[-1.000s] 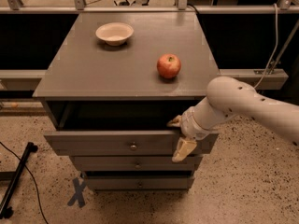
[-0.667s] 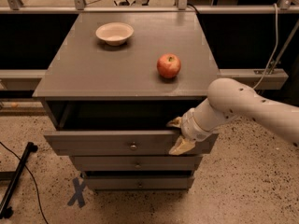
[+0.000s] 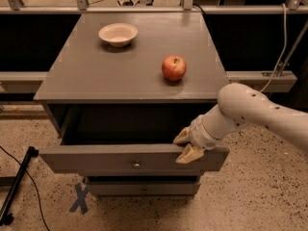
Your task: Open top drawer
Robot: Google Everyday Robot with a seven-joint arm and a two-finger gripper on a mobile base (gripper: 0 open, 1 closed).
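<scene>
Presently we judge it mid-pull: gripper (image 3: 185, 146) at the top drawer (image 3: 120, 159) front's right end, fingers (image 3: 189, 154) part open, hooked over its edge. Next we pull straight outward.

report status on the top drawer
Gripper hooked part open over front edge of top drawer, right end. Drawer stands well open, inside dark. Apple and bowl sit on cabinet top, not in its path.

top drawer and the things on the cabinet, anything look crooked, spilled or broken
Nothing stands out. The top drawer stands partly open with its front level, the gripper at the right end of its top edge. The apple and the bowl sit upright and apart on the cabinet top, nothing spilled.
</scene>
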